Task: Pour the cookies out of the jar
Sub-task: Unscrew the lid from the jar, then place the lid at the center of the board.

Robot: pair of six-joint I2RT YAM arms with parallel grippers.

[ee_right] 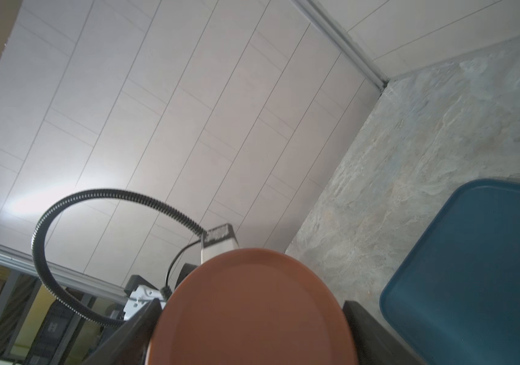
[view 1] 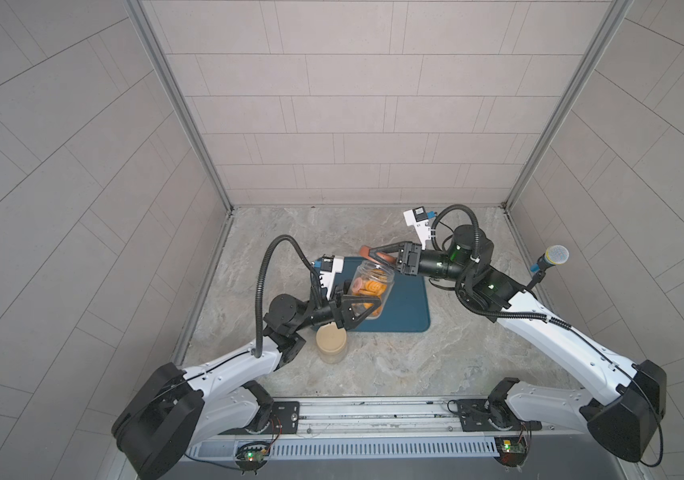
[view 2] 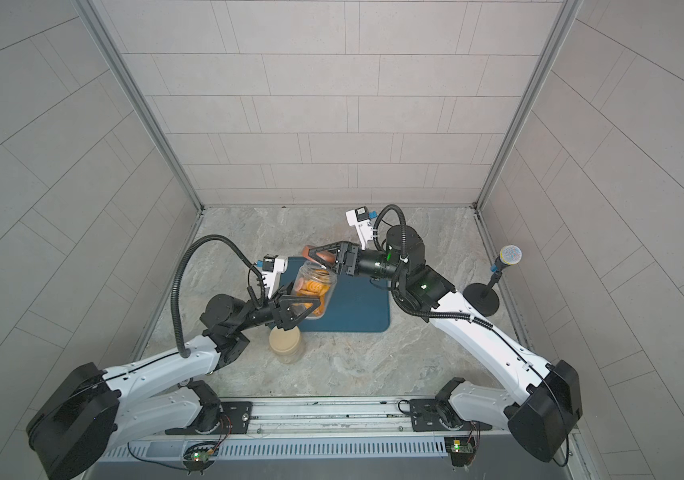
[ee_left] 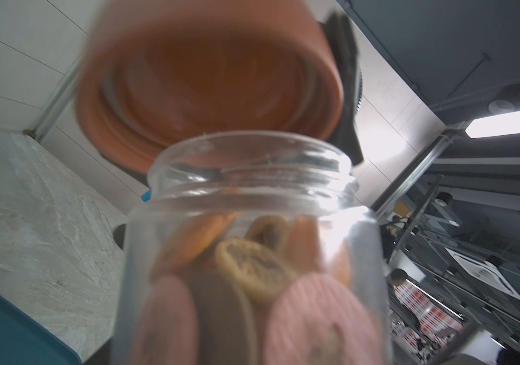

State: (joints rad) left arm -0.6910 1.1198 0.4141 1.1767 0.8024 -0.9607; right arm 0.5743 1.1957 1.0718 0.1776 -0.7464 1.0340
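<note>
L gripper clamps clear round cookie jar, mouth pointing far above flat blue tray; R gripper pinches round brown lid just beyond.

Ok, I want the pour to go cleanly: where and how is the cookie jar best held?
Around its straight lower wall, from the side, as the left gripper holds the jar now: round and even there, so the fingers close evenly and stay clear of the open mouth, letting the cookies slide out over the blue tray.

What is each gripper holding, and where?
The left gripper grips the jar around its body; the right gripper grips the lid by its rim.
</note>
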